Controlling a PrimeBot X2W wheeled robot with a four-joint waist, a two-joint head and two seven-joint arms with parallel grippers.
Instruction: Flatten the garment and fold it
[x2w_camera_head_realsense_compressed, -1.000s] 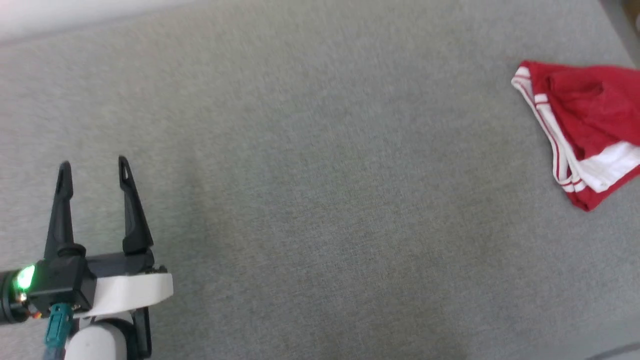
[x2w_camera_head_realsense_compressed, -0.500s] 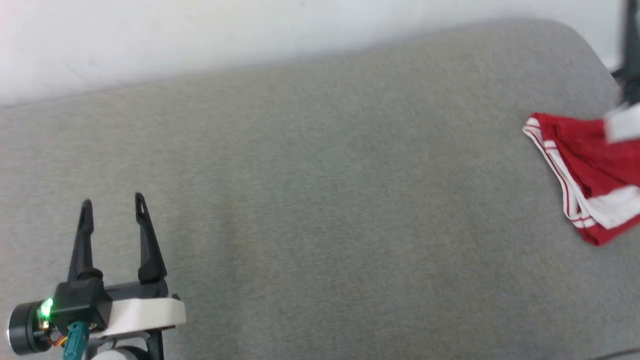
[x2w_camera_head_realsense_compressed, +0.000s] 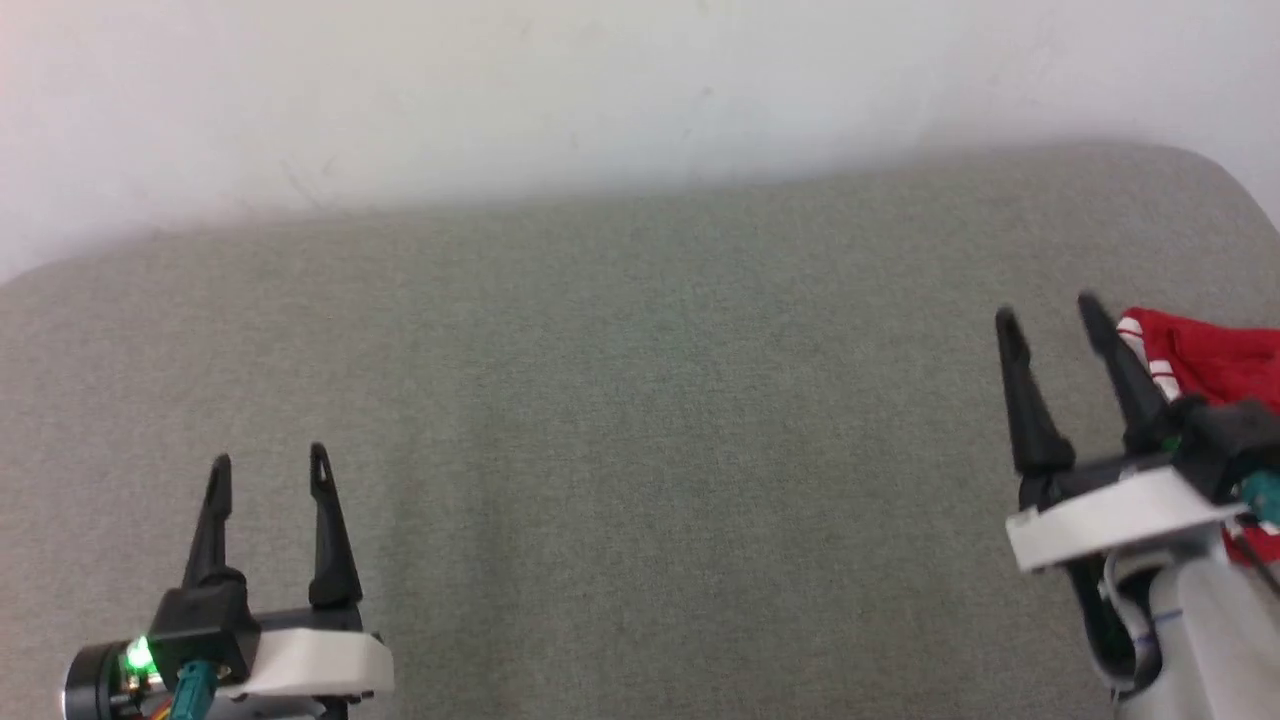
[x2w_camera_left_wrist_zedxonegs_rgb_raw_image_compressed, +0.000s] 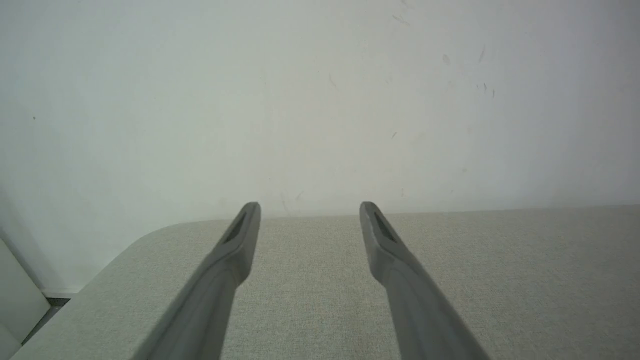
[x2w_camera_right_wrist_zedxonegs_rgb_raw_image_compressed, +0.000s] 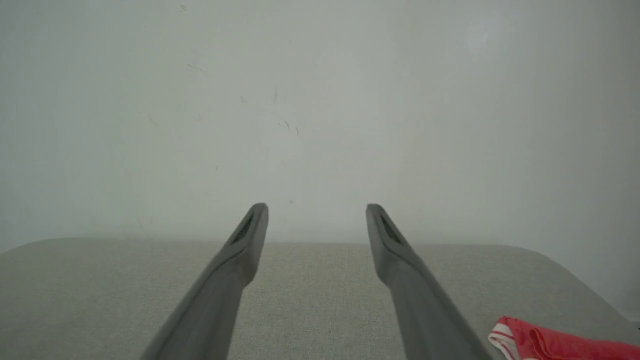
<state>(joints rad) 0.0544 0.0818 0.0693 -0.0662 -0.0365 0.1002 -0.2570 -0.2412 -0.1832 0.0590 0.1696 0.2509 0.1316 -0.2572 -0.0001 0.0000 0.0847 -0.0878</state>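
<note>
The garment (x2w_camera_head_realsense_compressed: 1210, 360) is a crumpled red piece with white striped trim, lying at the right edge of the grey surface, partly hidden behind my right arm. In the right wrist view the garment (x2w_camera_right_wrist_zedxonegs_rgb_raw_image_compressed: 545, 345) peeks in at the bottom right corner. My right gripper (x2w_camera_head_realsense_compressed: 1045, 312) stands open just left of it, with nothing between its fingers. Far from the cloth, at the lower left, my left gripper (x2w_camera_head_realsense_compressed: 268, 462) is open and empty. The left wrist view shows the left gripper (x2w_camera_left_wrist_zedxonegs_rgb_raw_image_compressed: 310, 206) over bare fabric, and the right gripper (x2w_camera_right_wrist_zedxonegs_rgb_raw_image_compressed: 316, 207) likewise points toward the wall.
The grey upholstered surface (x2w_camera_head_realsense_compressed: 620, 400) stretches across the view, with rounded corners at the far left and far right. A white wall (x2w_camera_head_realsense_compressed: 600, 90) rises right behind its far edge. A bit of floor (x2w_camera_left_wrist_zedxonegs_rgb_raw_image_compressed: 50, 302) shows past the left corner.
The head camera has tilted up and swung, bringing the wall and my right gripper into view. The garment itself looks unmoved and both grippers stay open.
</note>
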